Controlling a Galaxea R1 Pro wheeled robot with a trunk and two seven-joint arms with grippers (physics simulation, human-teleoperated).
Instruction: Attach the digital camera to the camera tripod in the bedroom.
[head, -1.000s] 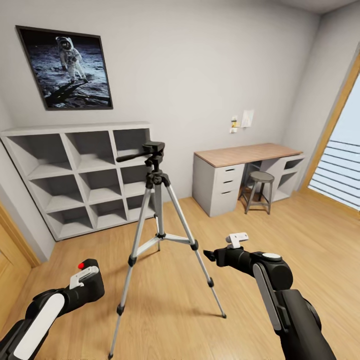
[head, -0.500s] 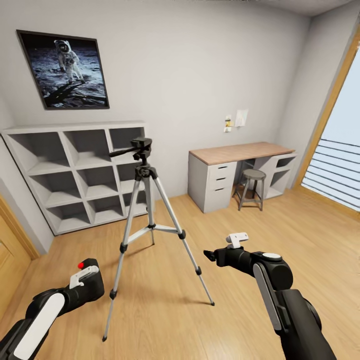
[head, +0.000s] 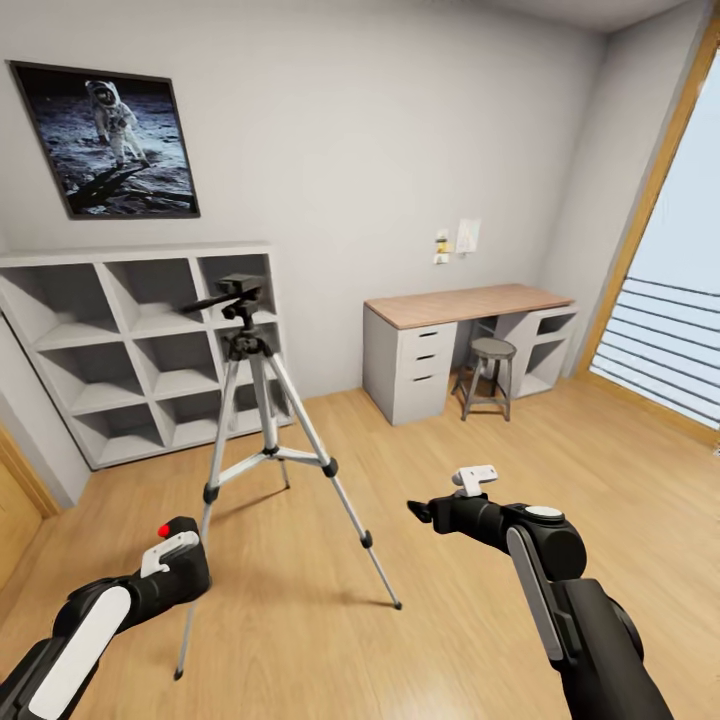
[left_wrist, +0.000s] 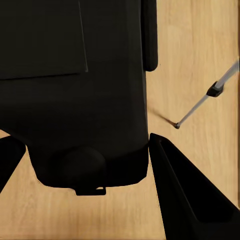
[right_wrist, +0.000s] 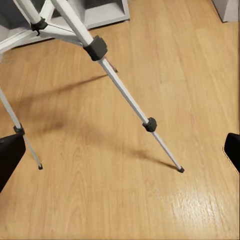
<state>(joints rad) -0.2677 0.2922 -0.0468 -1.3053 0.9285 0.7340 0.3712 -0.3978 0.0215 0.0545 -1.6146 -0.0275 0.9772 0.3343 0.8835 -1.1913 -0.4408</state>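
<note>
tripod (head: 262, 400) stands on the bedroom floor at eleven o'clock, legs splayed for balance. left hand (head: 178, 556) pinches the digital camera (left_wrist: 85, 100), ready for mounting; right hand (head: 420, 512) hangs spread, empty.

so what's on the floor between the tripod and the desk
Nothing: in the head view the stretch of wood floor between the camera tripod and the desk is bare. The stool stands under the desk, not in that gap.
</note>
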